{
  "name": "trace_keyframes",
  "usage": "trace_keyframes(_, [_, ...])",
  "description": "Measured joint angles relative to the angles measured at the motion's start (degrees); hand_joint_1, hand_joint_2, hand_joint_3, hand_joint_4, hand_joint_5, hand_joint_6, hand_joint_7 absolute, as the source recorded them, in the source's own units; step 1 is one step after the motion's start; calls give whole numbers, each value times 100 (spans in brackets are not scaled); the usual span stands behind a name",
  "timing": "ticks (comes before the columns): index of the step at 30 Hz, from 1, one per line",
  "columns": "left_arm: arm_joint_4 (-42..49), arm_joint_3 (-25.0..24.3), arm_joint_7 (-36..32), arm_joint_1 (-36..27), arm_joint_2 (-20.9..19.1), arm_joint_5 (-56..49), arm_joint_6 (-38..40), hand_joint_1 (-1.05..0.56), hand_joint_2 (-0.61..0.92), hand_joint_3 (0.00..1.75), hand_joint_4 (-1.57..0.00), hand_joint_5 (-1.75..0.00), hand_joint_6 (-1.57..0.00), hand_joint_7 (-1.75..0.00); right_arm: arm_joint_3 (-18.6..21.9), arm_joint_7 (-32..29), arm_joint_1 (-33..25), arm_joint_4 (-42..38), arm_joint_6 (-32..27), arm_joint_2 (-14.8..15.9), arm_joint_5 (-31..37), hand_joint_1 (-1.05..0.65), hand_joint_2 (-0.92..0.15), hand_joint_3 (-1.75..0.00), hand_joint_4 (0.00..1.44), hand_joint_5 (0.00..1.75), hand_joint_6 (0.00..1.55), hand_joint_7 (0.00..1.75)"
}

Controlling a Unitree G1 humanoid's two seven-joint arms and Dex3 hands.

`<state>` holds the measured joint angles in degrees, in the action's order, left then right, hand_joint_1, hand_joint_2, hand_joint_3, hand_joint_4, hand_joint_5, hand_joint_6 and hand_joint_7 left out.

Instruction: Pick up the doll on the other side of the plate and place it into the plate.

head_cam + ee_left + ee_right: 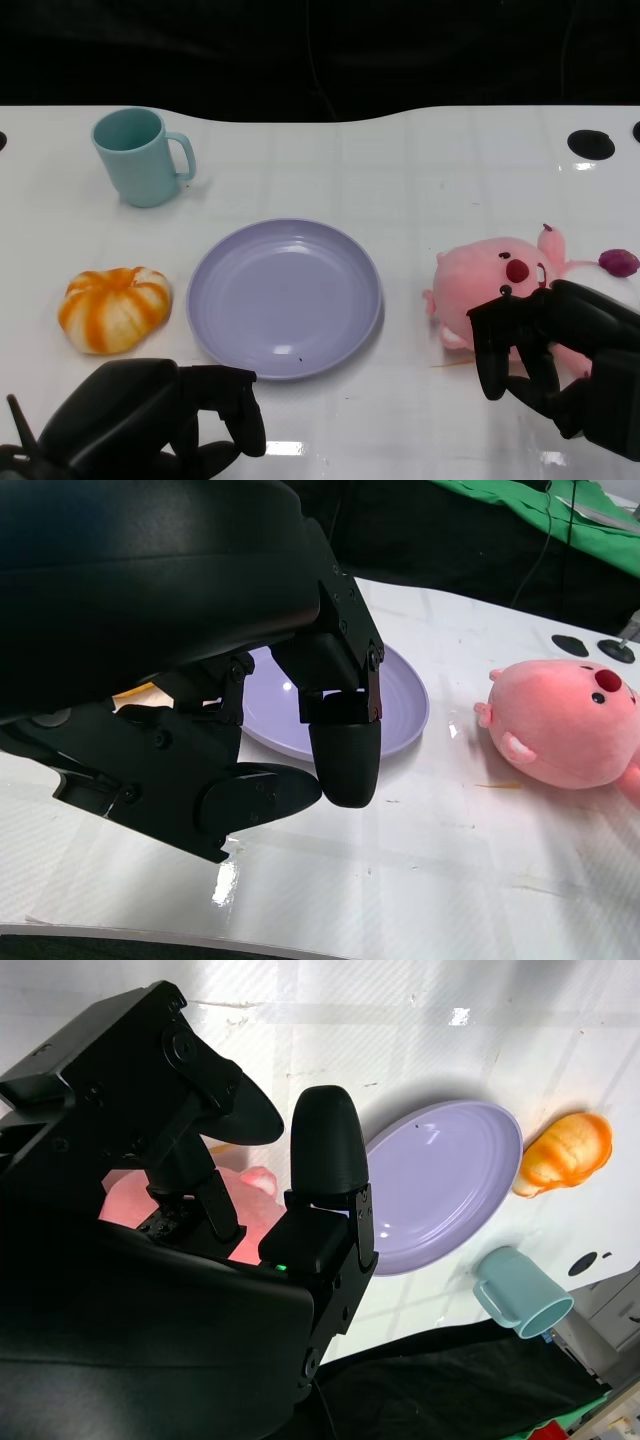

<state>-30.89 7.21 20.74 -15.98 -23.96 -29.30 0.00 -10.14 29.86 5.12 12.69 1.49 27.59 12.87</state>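
White table (420,180): right hand (560,350), fingers close together, poised over pink plush doll (500,285) beside lilac plate (285,297)
Left hand (150,420) curled, holding nothing; only the wrist views show green cloth (530,510) behind

Left hand (160,415) curled, holding nothing; right hand (560,355) fingers close together.

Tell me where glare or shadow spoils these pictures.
Head view: small glare patches on the table near its front edge; plate and doll clear. Left wrist view: left hand is a dark mass. Right wrist view: right hand shades the doll, strong glare on the table.
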Motion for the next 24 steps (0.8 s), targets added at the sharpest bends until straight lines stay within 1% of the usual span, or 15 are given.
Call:
trace_keyframes(21, [-13,0,0,0,-3,0,-13,-18,72,66,-72,-142,-77,-109,0,-1,4,-16,58,0,-10,-4,-36,-133,87,175,77,150])
trace_keyframes(23, [-13,0,0,0,-3,1,-16,-18,72,66,-72,-142,-77,-108,0,-1,4,-16,57,0,-11,-3,-36,-133,87,175,77,149])
trace_keyframes(24, [-13,0,0,0,-3,0,-16,-19,72,67,-71,-142,-77,-108,1,-1,4,-15,50,0,-14,-2,-37,-133,86,175,78,145])
